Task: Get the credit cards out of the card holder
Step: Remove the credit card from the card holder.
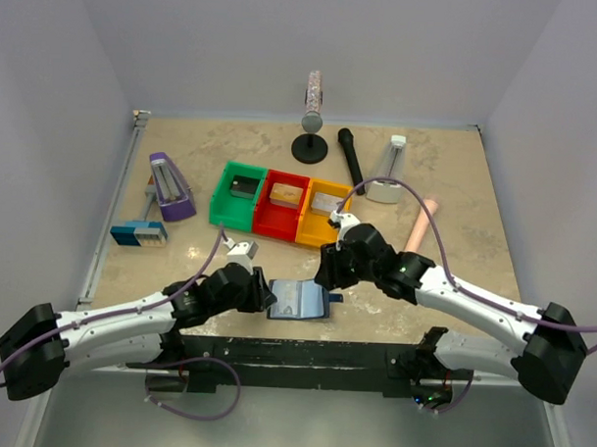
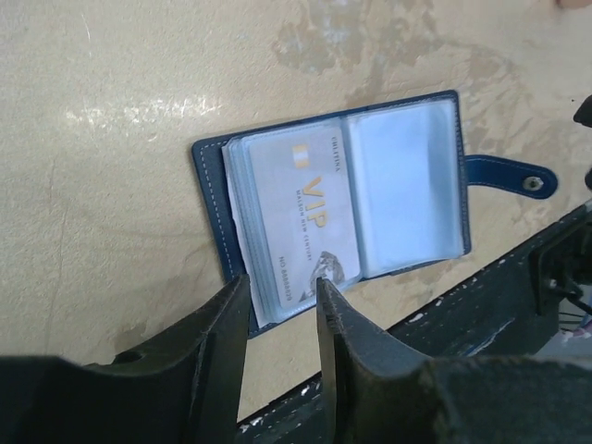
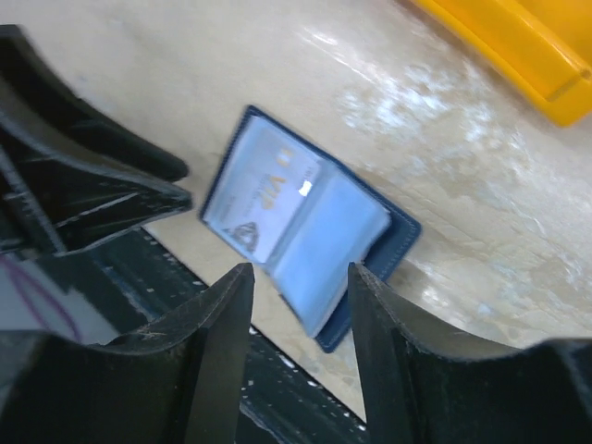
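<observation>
We see the card holder (image 1: 298, 300) lying open and flat on the table (image 1: 476, 210), right at its near edge between the two arms. A silvery VIP card (image 2: 305, 217) sits in the clear sleeve of the page nearer the left arm. The snap strap (image 2: 509, 176) lies flat on the opposite side, toward the right arm. The left jaws are released and parted, with their tips at the card end of the holder and the sleeve edge showing in the gap. We cannot tell whether they touch it. The right jaws are also released, hanging parted above the open holder and grasping nothing. A yellow bin (image 3: 518, 46) stands farther back.
</observation>
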`<control>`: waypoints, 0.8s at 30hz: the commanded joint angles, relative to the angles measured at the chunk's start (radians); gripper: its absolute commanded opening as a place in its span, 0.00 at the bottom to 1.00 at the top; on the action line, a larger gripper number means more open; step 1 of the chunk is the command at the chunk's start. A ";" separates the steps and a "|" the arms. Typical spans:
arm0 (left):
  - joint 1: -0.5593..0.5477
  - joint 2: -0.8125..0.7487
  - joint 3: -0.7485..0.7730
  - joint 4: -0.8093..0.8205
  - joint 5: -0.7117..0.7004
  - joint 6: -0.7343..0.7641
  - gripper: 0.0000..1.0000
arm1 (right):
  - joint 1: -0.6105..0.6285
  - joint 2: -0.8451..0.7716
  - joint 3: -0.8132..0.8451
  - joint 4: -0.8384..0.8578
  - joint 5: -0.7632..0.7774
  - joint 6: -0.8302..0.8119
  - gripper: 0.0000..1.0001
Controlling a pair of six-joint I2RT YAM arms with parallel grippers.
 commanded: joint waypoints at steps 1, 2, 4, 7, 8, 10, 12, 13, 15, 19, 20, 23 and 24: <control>0.006 -0.086 -0.014 -0.016 -0.037 -0.002 0.40 | 0.013 -0.053 -0.011 0.216 -0.166 0.018 0.51; 0.006 -0.102 -0.020 -0.001 -0.034 -0.002 0.39 | 0.013 -0.044 -0.027 0.278 -0.217 0.041 0.52; 0.006 -0.126 -0.038 0.045 -0.017 0.001 0.38 | 0.011 -0.007 -0.050 0.384 -0.291 0.087 0.51; 0.006 -0.136 -0.058 0.117 0.018 0.004 0.36 | 0.013 0.071 -0.040 0.412 -0.326 0.131 0.46; 0.006 -0.128 -0.061 0.124 0.027 0.006 0.35 | 0.013 0.098 -0.050 0.441 -0.332 0.148 0.44; 0.006 -0.099 -0.054 0.173 0.035 0.010 0.32 | 0.013 0.138 -0.095 0.534 -0.334 0.193 0.43; 0.006 -0.062 -0.041 0.170 0.037 0.015 0.27 | 0.013 0.175 -0.134 0.593 -0.317 0.223 0.43; 0.006 -0.042 -0.037 0.170 0.038 0.015 0.26 | 0.013 0.192 -0.151 0.625 -0.317 0.234 0.44; 0.006 -0.006 -0.035 0.174 0.034 0.015 0.22 | 0.011 0.215 -0.181 0.672 -0.306 0.251 0.49; 0.006 0.031 -0.049 0.193 0.020 -0.002 0.18 | 0.014 0.246 -0.217 0.722 -0.288 0.276 0.51; 0.006 0.035 -0.055 0.202 0.018 -0.005 0.17 | 0.011 0.250 -0.224 0.728 -0.286 0.280 0.51; 0.006 0.039 -0.067 0.219 0.014 -0.014 0.16 | 0.013 0.272 -0.232 0.738 -0.286 0.286 0.51; 0.006 0.042 -0.069 0.220 0.011 -0.014 0.16 | 0.011 0.280 -0.234 0.749 -0.288 0.292 0.51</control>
